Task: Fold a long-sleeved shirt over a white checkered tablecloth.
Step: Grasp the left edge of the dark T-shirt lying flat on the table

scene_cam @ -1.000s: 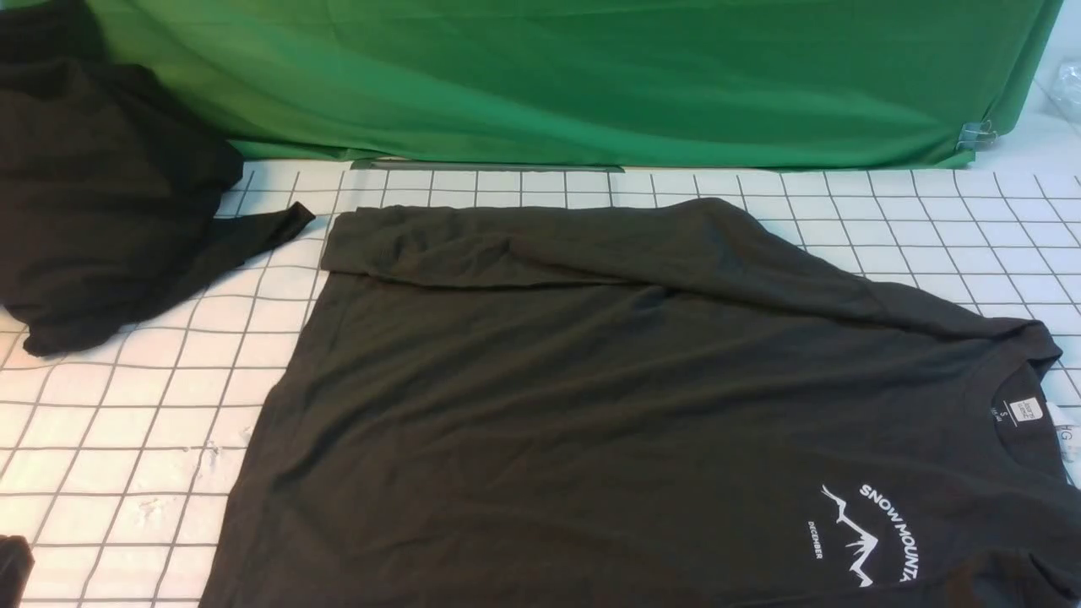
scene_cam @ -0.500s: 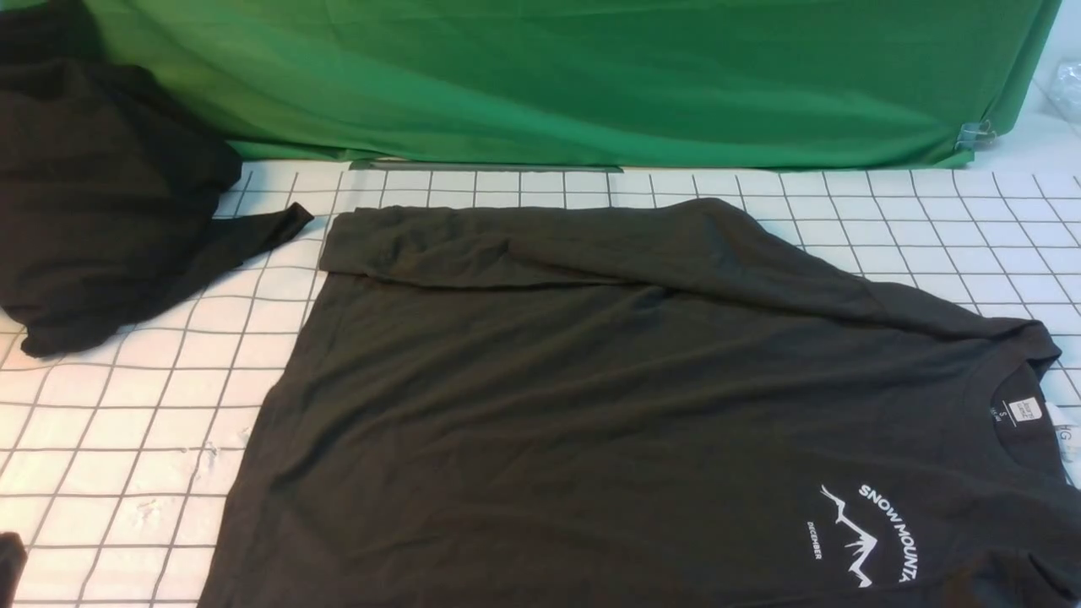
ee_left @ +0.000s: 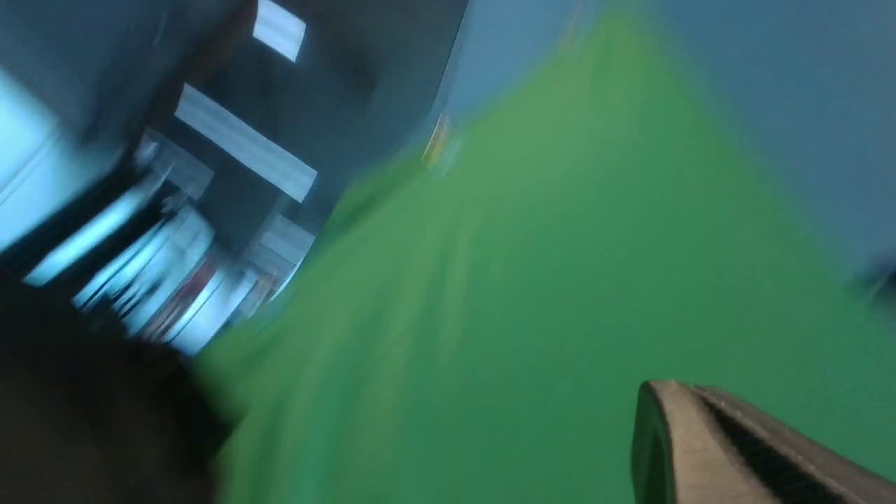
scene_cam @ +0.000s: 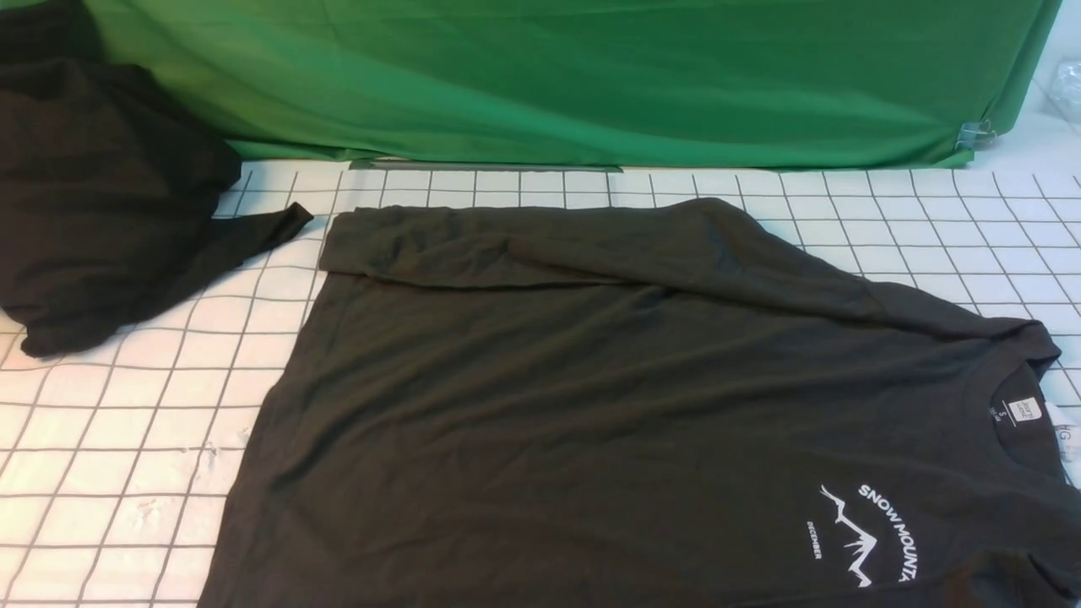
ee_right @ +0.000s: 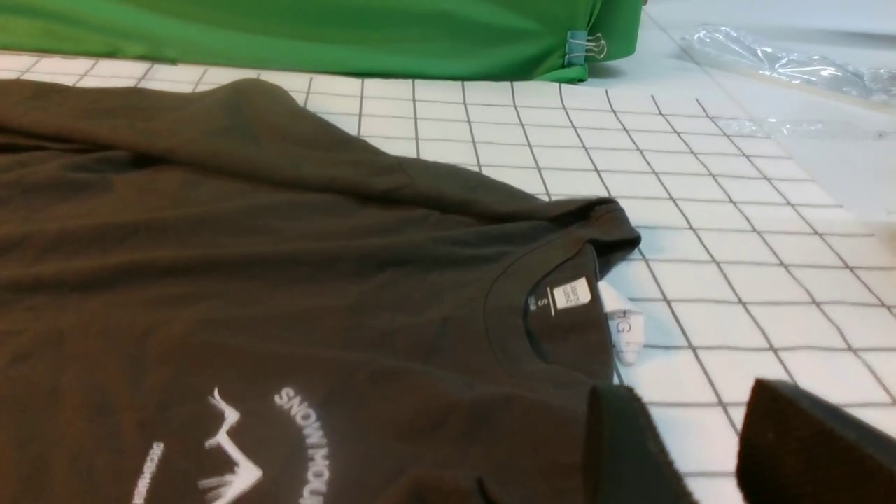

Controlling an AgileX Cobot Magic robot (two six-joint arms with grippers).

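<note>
The long-sleeved shirt lies flat on the white checkered tablecloth, collar and white neck label to the right. One sleeve is folded along its far edge. Neither gripper shows in the front view. In the right wrist view my right gripper hangs open and empty over the tablecloth, just beside the collar of the shirt. The left wrist view is blurred. My left gripper is shut on nothing there, against the green backdrop.
A blacker garment heap covers the far left of the cloth. The green backdrop hangs along the far edge, held by a binder clip. Clear plastic wrap lies beyond the right side. A white tag sticks out by the collar.
A dark tip at the front view's bottom-left corner, likely my left gripper, has slid out of view. The shirt and the heap have not moved.
</note>
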